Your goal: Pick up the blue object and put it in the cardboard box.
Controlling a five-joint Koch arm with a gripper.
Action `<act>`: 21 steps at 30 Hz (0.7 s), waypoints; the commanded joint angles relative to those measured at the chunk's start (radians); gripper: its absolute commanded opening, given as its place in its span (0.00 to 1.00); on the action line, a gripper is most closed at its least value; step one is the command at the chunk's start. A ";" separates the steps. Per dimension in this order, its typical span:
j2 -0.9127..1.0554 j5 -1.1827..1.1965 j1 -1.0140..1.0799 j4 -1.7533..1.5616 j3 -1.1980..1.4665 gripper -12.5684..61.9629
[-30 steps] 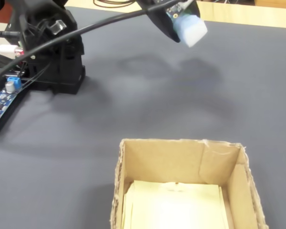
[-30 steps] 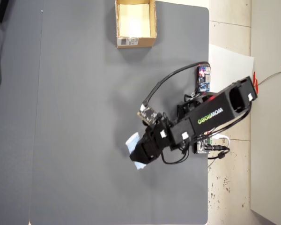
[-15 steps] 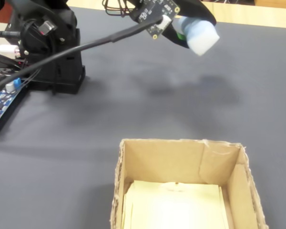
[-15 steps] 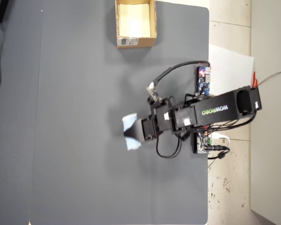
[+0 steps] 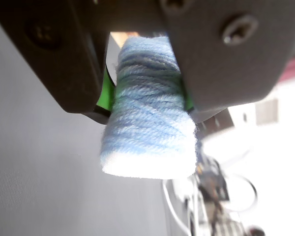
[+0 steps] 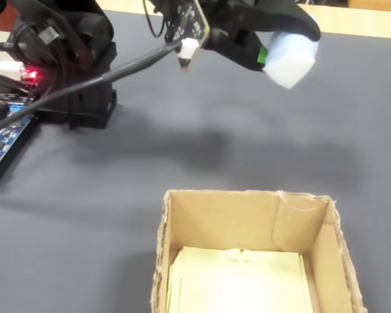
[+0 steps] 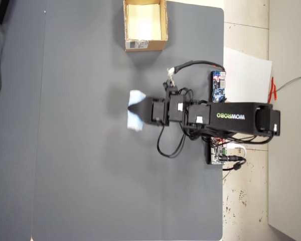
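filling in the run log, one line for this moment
tool: shut on blue object | object: airborne over mat | cardboard box: yellow paper inside, not reached

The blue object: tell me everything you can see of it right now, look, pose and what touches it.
The blue object is a small, soft-looking spool of wound yarn, pale blue-white with a ribbed, yarn-like surface and rounded edges. The gripper is shut on it: its dark fingers pinch the spool's upper part from both sides, and the lower end hangs free. In the fixed view it is held in the air above the grey mat, touching only the fingers. In the overhead view it is well short of the cardboard box.
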 commanded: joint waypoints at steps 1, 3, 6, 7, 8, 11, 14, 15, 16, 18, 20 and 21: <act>0.000 -0.023 0.058 -0.110 -0.040 0.27; 0.002 -0.037 0.098 -0.123 -0.040 0.27; 0.000 -0.066 0.175 -0.129 -0.051 0.27; 0.000 -0.083 0.199 -0.129 -0.057 0.27; 0.000 -0.095 0.219 -0.129 -0.061 0.27; -0.008 -0.135 0.313 -0.118 -0.092 0.27; -0.037 -0.183 0.388 -0.110 -0.115 0.27; -0.051 -0.193 0.410 -0.101 -0.132 0.27; -0.080 -0.213 0.446 -0.094 -0.167 0.27; -0.118 -0.236 0.488 -0.074 -0.213 0.27; -0.153 -0.242 0.522 -0.061 -0.245 0.27; -0.163 -0.245 0.537 -0.057 -0.256 0.27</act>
